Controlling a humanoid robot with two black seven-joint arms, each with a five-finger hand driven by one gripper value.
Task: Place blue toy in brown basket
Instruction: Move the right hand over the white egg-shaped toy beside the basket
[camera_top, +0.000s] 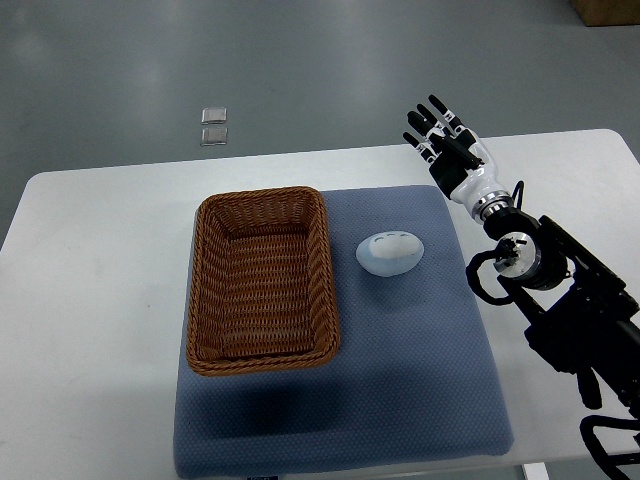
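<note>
A pale blue, egg-shaped toy (390, 252) lies on the blue mat (420, 380), just right of the brown wicker basket (203, 290). The basket holds nothing. My right hand (445, 140) hovers over the far right part of the table, beyond and to the right of the toy, well apart from it. Its fingers are stretched out and hold nothing. The black right arm (560, 300) runs in from the lower right. No left arm shows.
The mat lies on a white table (90, 300). Two small clear squares (213, 125) sit on the grey floor beyond the table's far edge. A brown box corner (608, 10) shows at the top right.
</note>
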